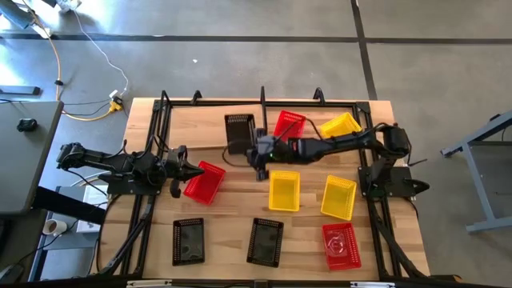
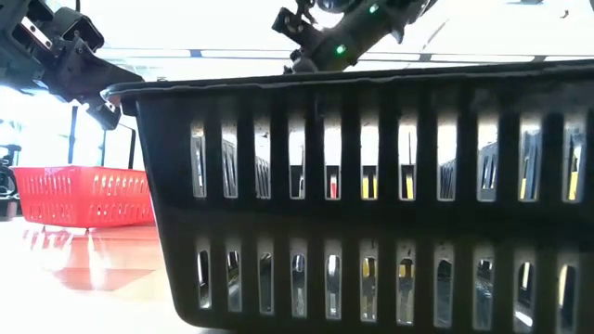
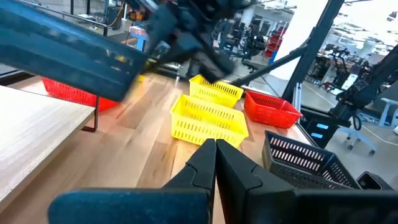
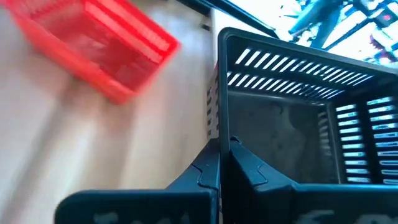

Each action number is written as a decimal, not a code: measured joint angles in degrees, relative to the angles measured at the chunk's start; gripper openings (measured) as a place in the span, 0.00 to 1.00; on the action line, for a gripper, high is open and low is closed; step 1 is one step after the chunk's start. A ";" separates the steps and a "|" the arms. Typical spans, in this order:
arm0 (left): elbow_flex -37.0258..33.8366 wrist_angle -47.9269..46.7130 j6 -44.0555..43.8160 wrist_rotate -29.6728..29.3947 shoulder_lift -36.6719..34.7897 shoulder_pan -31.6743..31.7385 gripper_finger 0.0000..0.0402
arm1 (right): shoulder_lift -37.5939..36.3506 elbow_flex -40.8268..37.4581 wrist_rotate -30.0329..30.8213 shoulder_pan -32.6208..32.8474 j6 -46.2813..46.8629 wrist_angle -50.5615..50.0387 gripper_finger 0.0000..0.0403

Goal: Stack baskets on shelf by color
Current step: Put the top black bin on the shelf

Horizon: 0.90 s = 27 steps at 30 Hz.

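Note:
My right gripper (image 1: 257, 152) reaches in from the table's right and is shut on a black basket (image 1: 238, 132), held in the air over the shelf (image 1: 216, 104) just left of its central divider. A red basket (image 1: 289, 125) and a yellow basket (image 1: 340, 126) lie tilted in the shelf's right part. My left gripper (image 1: 194, 170) is shut with nothing between its fingers and points level at a tilted red basket (image 1: 205, 183) beside it. On the table rest two yellow baskets (image 1: 284, 190) (image 1: 338, 197), two black baskets (image 1: 188, 241) (image 1: 265, 241) and two red baskets (image 1: 342, 245). My right gripper pinches the rim of one side wall (image 4: 216, 134) of the black basket, one finger inside the basket and one outside. The fingers come from the table's right, slanting down. The basket is lifted clear, its opening up, tilted a little.
The shelf's black tube frame and its posts (image 1: 166, 98) stand along the far edge, with the divider (image 1: 262, 100) in the middle. A black basket (image 2: 371, 204) at the near edge fills the low view. Bare wood lies between the two rows of baskets.

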 joint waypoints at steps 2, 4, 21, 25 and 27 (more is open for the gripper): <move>-0.02 0.00 -0.02 0.02 0.00 0.00 0.00 | 0.00 0.00 -1.23 -1.81 -2.36 0.26 0.00; -0.01 0.00 -0.02 0.02 0.00 0.00 0.00 | 0.02 0.00 -2.23 -3.43 -3.98 0.32 0.00; -0.01 0.00 -0.02 0.02 0.00 0.00 0.00 | 0.13 0.20 -4.63 -6.16 -1.23 0.12 0.00; 0.00 0.00 -0.02 0.03 0.00 0.00 0.00 | 0.22 3.19 -4.15 -4.49 -0.84 -2.31 0.00; 0.00 0.00 -0.02 0.04 -0.02 -0.02 0.00 | 0.20 5.25 -4.16 -3.96 -0.84 -3.59 0.00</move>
